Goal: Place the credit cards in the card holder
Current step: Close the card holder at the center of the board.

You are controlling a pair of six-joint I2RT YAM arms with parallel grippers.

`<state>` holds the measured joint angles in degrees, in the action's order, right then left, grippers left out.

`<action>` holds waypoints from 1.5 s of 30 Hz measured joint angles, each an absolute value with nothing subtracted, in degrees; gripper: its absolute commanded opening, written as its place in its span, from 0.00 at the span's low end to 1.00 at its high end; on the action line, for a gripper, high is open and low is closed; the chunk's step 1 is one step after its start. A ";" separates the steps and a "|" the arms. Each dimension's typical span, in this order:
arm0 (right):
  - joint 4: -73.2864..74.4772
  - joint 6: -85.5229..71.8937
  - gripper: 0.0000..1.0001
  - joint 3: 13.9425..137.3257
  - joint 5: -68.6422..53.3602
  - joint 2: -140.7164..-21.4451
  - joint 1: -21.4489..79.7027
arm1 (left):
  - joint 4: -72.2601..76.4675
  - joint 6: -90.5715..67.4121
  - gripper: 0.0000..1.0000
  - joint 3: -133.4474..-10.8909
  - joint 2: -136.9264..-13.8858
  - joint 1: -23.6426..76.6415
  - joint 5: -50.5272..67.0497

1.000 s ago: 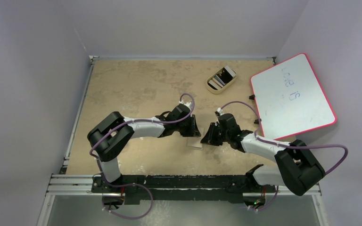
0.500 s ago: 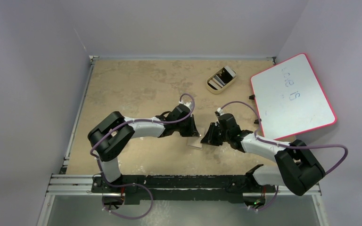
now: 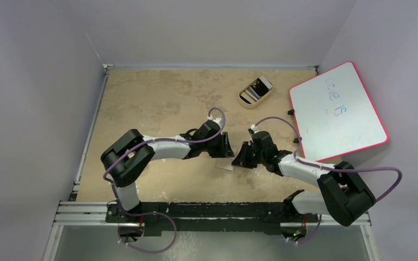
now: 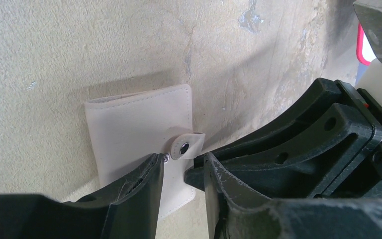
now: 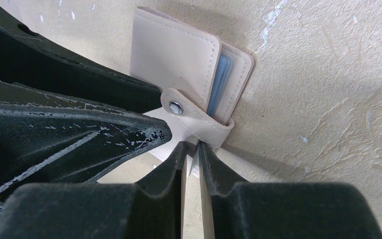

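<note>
The tan card holder point(image 4: 129, 124) lies folded on the table between both arms, small in the top view point(image 3: 226, 165). Its snap tab point(image 5: 175, 107) wraps over the top panel point(image 5: 174, 55). A pale blue credit card point(image 5: 222, 79) shows edge-on between the panels. My right gripper point(image 5: 191, 147) is shut on a thin edge of the card holder just below the tab. My left gripper point(image 4: 181, 172) is open, its fingertips straddling the snap tab point(image 4: 185, 147) from the opposite side. Seen from above, the two grippers point(image 3: 226, 145) point(image 3: 240, 156) nearly touch. No loose cards show.
A tan oval tray point(image 3: 246, 101) holding a white-edged phone-like slab stands at the back. A red-rimmed whiteboard point(image 3: 337, 111) with writing lies at the back right. Walls close in the table on three sides.
The left gripper has opened slightly wider beside the card holder. The right arm and the card holder stay where they were.
</note>
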<state>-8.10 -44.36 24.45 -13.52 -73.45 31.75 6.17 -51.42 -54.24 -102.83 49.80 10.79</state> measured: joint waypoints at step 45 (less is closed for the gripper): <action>-8.14 -44.12 0.16 24.64 -13.56 -73.97 31.75 | 0.23 -49.63 0.00 -57.10 -103.31 49.98 7.07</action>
